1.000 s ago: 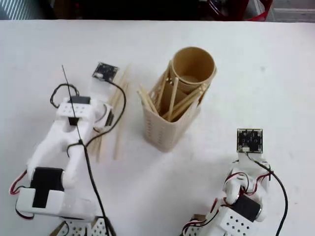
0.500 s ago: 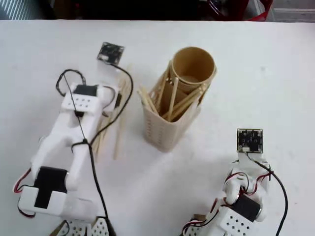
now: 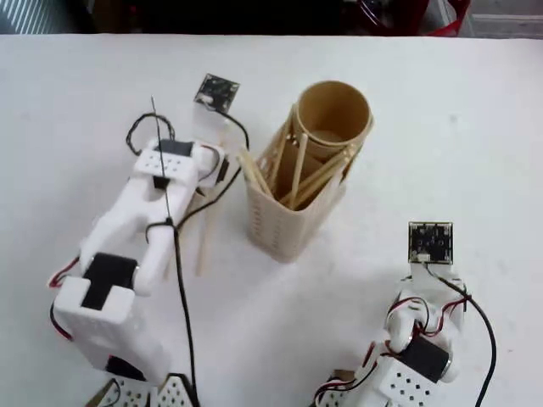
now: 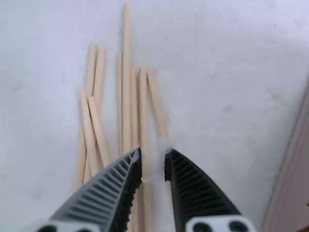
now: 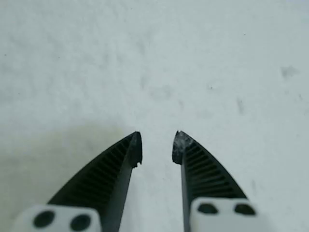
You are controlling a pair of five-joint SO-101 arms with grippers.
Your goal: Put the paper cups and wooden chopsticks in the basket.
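Our left gripper (image 4: pixel 153 166) pinches one wooden chopstick (image 4: pixel 144 121); next we should lift it into the basket (image 3: pixel 284 229). Right gripper (image 5: pixel 157 145) gapes empty.

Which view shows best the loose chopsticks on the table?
The left wrist view: the chopsticks lie side by side at the left gripper. In the high view the left arm hides most. The right wrist view faces table.

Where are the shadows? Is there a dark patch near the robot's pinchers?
Right wrist view: yes, a soft grey shadow lies on the table beside the right gripper. Left wrist view: the wooden chopsticks cast hardly any shadow. High view: the table is lit brightly and evenly, with only faint shade at the foot of the basket.
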